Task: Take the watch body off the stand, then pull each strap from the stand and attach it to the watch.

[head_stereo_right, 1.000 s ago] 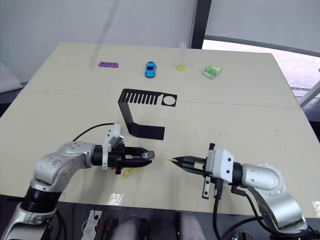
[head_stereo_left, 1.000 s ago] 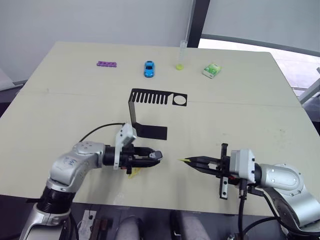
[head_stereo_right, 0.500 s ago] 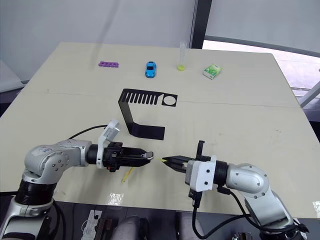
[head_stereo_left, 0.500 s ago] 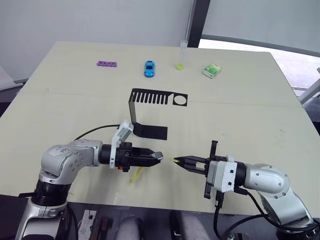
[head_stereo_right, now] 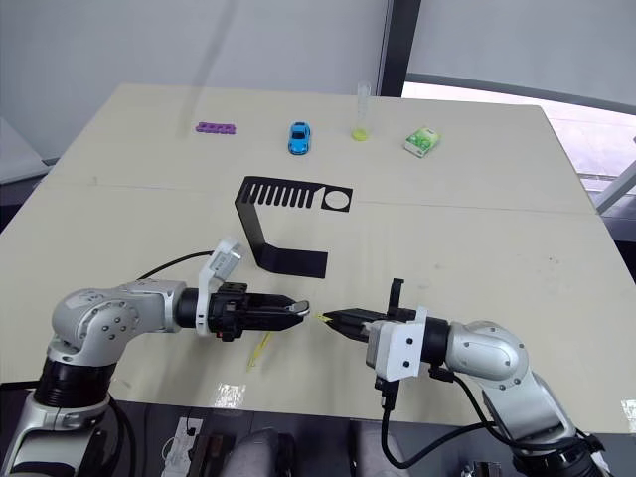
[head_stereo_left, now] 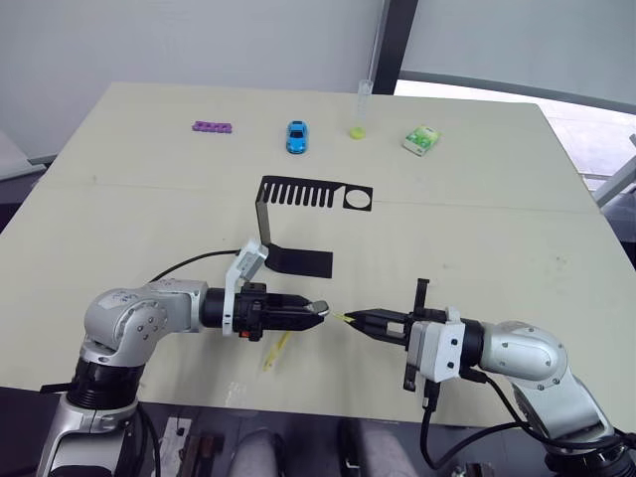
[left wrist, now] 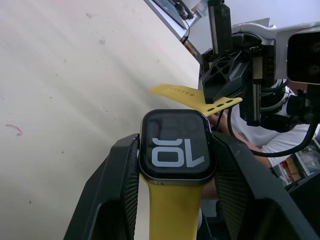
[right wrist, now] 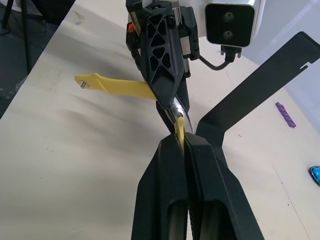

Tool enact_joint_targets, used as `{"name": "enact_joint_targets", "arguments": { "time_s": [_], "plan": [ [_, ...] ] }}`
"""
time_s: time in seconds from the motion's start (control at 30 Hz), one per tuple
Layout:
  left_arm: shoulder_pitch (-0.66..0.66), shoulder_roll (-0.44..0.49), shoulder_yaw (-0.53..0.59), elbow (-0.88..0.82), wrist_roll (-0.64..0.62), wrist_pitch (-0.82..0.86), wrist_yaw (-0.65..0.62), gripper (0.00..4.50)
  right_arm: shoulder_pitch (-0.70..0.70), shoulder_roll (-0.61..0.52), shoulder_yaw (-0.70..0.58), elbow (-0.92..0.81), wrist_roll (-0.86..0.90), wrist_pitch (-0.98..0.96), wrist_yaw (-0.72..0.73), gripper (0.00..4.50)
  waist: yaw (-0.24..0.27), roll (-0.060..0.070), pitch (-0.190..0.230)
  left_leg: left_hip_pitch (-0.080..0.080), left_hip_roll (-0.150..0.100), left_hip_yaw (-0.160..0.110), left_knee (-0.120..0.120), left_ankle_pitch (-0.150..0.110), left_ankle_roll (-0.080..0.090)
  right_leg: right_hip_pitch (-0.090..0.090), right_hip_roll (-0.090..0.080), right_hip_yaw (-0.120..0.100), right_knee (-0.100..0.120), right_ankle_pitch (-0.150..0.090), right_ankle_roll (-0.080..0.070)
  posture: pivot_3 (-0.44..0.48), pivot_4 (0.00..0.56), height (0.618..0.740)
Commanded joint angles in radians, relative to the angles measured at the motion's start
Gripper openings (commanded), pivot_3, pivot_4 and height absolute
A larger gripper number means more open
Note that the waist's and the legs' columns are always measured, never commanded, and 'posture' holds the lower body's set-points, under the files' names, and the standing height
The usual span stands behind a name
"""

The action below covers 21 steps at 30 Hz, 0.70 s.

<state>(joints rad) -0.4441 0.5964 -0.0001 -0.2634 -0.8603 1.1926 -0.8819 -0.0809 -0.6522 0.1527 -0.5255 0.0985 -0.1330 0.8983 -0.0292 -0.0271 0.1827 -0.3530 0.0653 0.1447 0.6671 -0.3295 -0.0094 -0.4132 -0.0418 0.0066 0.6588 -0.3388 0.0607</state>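
Black sheet metal forms the stand (head_stereo_left: 298,224), which sits mid-table with its slotted top toward the far side and carries neither watch nor straps. In the left eye view, the left gripper (head_stereo_left: 316,310) and right gripper (head_stereo_left: 360,320) point at each other near the table's (head_stereo_left: 497,229) near edge, tips close together. One yellow strap (head_stereo_left: 274,351) sticks out from the left gripper toward the near edge, clear of the tabletop. Along the far edge lie a purple block strip (head_stereo_left: 212,127), a blue toy car (head_stereo_left: 296,137), a clear tube (head_stereo_left: 362,107) and a green-white packet (head_stereo_left: 420,140).

Left wrist view: the watch body (left wrist: 176,145) is clamped between the two black fingers (left wrist: 119,185), screen up, white digits visible. A yellow strap is attached at its near end. Beyond it, the right gripper (left wrist: 220,102) pinches the second strap (left wrist: 192,96), which is close to the watch's free end.

Right wrist view: the right fingers are pressed together on the second strap's edge (right wrist: 179,131). Its tip reaches the left gripper's tips; whether it touches the watch cannot be told. The attached strap (right wrist: 112,85) trails sideways from that gripper.
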Motion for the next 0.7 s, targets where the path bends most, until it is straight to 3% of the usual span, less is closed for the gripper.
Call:
{"name": "enact_joint_targets", "arguments": {
  "time_s": [0.03, 0.7],
  "plan": [
    [0.001, 0.004, 0.020, -0.036, -0.029, 0.002, 0.011, 1.63, -0.005, 0.001, -0.009, 0.003, -0.003, -0.033, -0.014, 0.00, 0.000, 0.000, 0.000, 0.000, 0.000, 0.000, 0.000, 0.000, 0.000, 0.000, 0.000, 0.000, 0.000, 0.000, 0.000, 0.000, 0.150, 0.740],
    [0.009, -0.028, 0.002, -0.044, -0.036, 0.005, 0.064, 1.63, -0.032, 0.024, 0.015, 0.039, -0.016, -0.050, -0.013, 0.00, 0.000, 0.000, 0.000, 0.000, 0.000, 0.000, 0.001, 0.000, 0.000, 0.000, 0.000, 0.000, 0.000, 0.000, 0.000, 0.000, 0.150, 0.740]
  ]
}}
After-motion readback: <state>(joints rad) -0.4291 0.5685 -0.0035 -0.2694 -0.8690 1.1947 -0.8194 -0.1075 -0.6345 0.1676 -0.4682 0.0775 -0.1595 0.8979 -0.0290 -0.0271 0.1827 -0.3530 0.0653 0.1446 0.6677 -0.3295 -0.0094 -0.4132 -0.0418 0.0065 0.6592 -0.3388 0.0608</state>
